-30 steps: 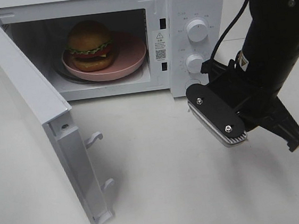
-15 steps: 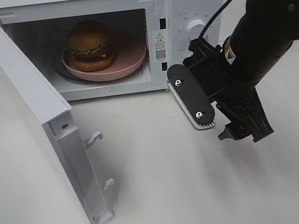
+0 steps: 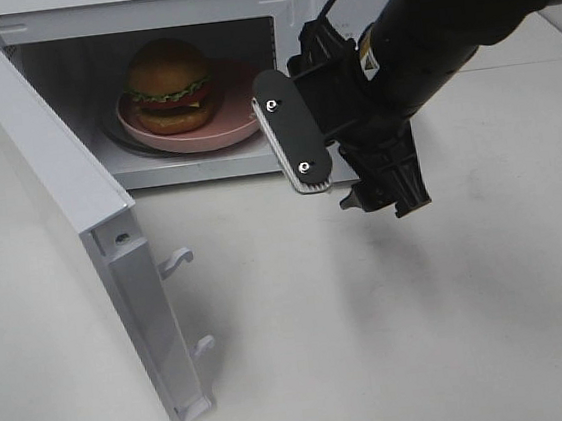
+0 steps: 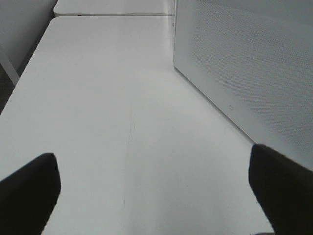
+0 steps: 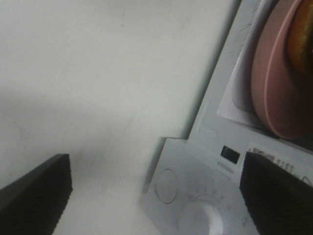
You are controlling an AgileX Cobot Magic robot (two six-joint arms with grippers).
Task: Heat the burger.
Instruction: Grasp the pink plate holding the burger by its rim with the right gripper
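- The right gripper (image 3: 360, 192) hangs with its jaws wide apart and nothing between them, just in front of the microwave (image 3: 206, 168), at the control-panel edge of the opening.
- The burger (image 3: 169, 83) sits on the pink plate (image 3: 250, 103) inside the cavity, beyond the right gripper's pale-padded finger and further in.
- The left gripper (image 4: 154, 191) is also spread wide and empty. It is low over the table (image 4: 107, 122), with a white perforated panel just beside it, probably the outer face of the door (image 3: 58, 194).
- Risk: the door stands fully open, so heating cannot start. If it swings shut while the right gripper is at the opening, it would strike the finger.
- Risk: a drift inward would nudge the plate rim nearest that finger.
- Count: one burger, one plate, one microwave, one door with two latch hooks (image 3: 176, 262), and two grippers.
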